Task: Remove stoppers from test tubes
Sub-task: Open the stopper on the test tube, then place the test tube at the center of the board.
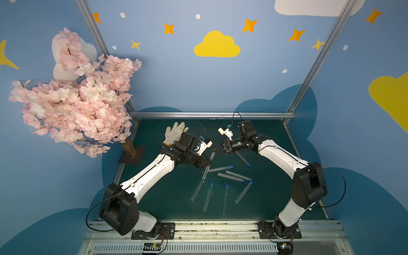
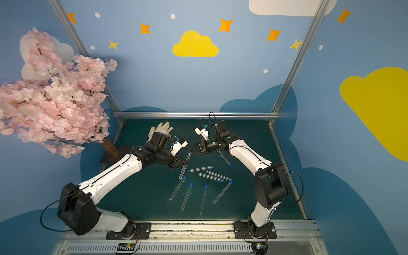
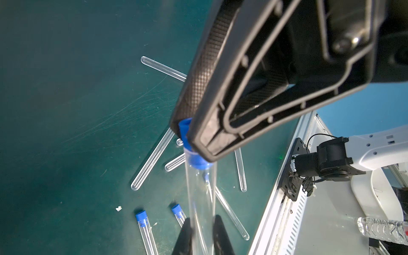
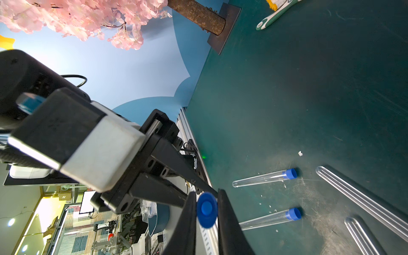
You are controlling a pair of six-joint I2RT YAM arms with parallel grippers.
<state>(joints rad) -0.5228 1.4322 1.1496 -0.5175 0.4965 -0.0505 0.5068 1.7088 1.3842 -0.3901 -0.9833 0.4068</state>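
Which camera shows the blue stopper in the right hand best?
Left wrist view: the small blue plastic stopper shows side-on at the clear tube mouth, pinched by the right hand. The right wrist view shows only its round end; in both top views it is indiscernible.

1. Blue walls (image 1: 198, 88) painted with yellow clouds (image 1: 217, 45), orange stars (image 1: 169, 28) and white dots (image 1: 198, 16).
2. Aluminium frame (image 1: 212, 114) edges a dark green tabletop (image 1: 167, 198).
3. Pink blossom tree (image 1: 72, 99) stands at the far-left corner on a dark base plate (image 1: 141, 154).

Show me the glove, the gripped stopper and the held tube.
glove (image 1: 173, 134): in a top view, palm.
gripped stopper (image 4: 207, 209): right wrist view, round end.
held tube (image 3: 199, 198): left wrist view, clear wall.
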